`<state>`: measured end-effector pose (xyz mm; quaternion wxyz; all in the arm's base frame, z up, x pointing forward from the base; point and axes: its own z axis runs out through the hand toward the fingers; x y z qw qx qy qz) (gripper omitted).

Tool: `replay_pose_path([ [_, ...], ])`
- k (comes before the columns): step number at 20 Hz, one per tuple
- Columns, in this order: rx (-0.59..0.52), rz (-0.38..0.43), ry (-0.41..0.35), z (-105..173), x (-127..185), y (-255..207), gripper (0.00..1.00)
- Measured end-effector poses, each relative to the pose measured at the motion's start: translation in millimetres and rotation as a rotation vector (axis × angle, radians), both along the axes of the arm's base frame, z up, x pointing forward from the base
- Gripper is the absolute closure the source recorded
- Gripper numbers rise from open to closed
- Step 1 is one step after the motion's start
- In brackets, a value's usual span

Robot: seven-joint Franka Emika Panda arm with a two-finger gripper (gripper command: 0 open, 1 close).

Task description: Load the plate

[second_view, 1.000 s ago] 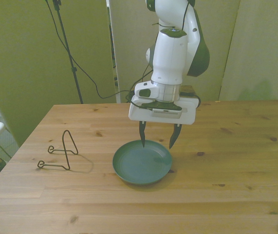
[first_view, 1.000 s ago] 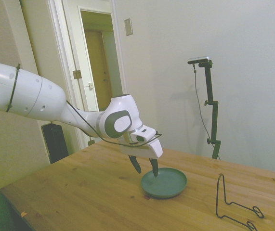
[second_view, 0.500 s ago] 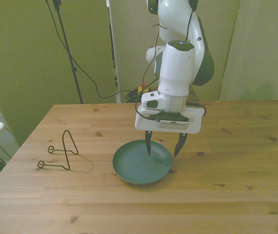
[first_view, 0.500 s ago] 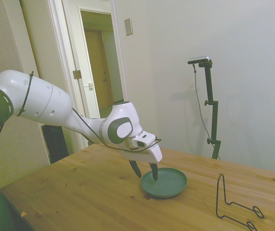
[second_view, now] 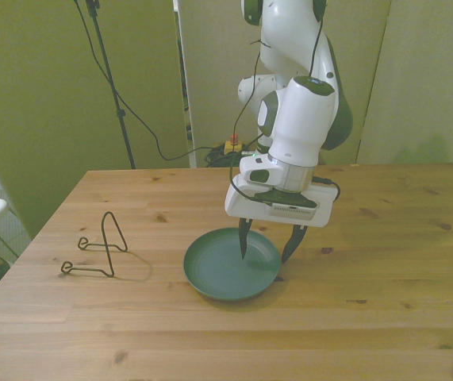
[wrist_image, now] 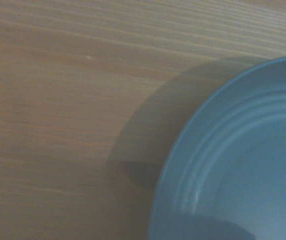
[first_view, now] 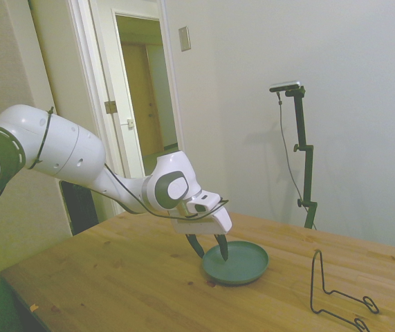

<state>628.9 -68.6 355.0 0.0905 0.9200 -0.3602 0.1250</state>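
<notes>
The plate point(second_view: 232, 263) lies flat on the worktop point(second_view: 385, 317), well apart from the wire stand point(second_view: 99, 248). The hand point(second_view: 268, 245) is open and straddles the plate's rim, one finger inside and one seemingly outside. This looks like the grasping step; next it must close on the rim. Since the earlier frame it has come lower and tilted.

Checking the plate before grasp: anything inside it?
No contents visible in the plate. One of the open gripper's fingers hangs over its inside, hiding a small patch there; the other sits outside the rim.
</notes>
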Motion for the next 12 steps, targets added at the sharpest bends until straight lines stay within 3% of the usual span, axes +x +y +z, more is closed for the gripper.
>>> replay_pose_path([
  [3, -0.027, 0.003, -0.004, -0.2, 0.4, -0.4, 0.0],
  [4, -0.03, 0.002, -0.004, -0.3, 0.3, -1.4, 1.0],
  [12, -0.032, 0.001, -0.003, -0.8, -0.5, -2.4, 1.0],
])
